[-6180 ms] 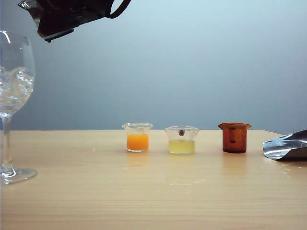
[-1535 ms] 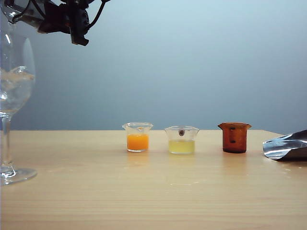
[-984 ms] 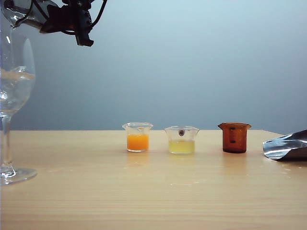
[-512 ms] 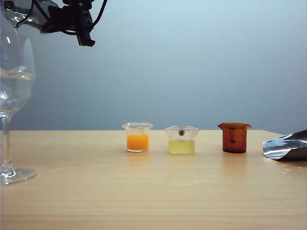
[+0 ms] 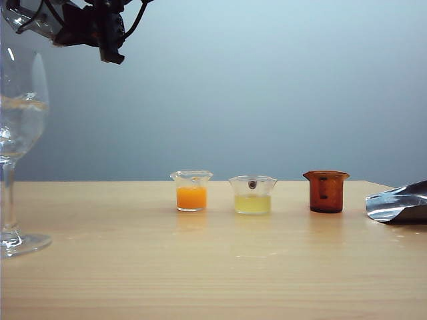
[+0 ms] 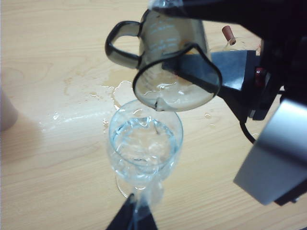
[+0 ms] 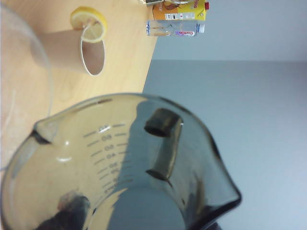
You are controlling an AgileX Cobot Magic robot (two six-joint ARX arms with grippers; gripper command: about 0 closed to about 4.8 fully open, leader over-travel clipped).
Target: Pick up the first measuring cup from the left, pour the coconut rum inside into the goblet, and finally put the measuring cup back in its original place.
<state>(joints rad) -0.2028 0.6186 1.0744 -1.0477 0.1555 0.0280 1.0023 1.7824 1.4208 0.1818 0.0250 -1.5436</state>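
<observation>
The smoky grey measuring cup (image 5: 28,16) hangs tipped over the goblet (image 5: 19,107) at the far left of the exterior view, with my right gripper (image 5: 50,20) shut on its body. From the left wrist view, the cup's (image 6: 172,72) pour lip sits just above the goblet's rim (image 6: 145,120), and no stream shows. The coconut rum (image 6: 144,146), clear, fills part of the bowl. The cup's inside (image 7: 120,158) fills the right wrist view and looks nearly empty. My left gripper (image 6: 133,218) hovers high above the table, its dark fingers together.
An orange-filled cup (image 5: 191,191), a pale yellow cup (image 5: 253,195) and an amber cup (image 5: 326,191) stand in a row mid-table. A silver scoop (image 5: 400,203) lies at the right edge. Spilled drops (image 6: 96,91) wet the wood near the goblet. A paper cup with lemon (image 7: 72,50) stands farther off.
My right wrist has rolled a lot, shifting the gripper's black body a little left. The cup stays tipped over the goblet. Nothing else moved.
</observation>
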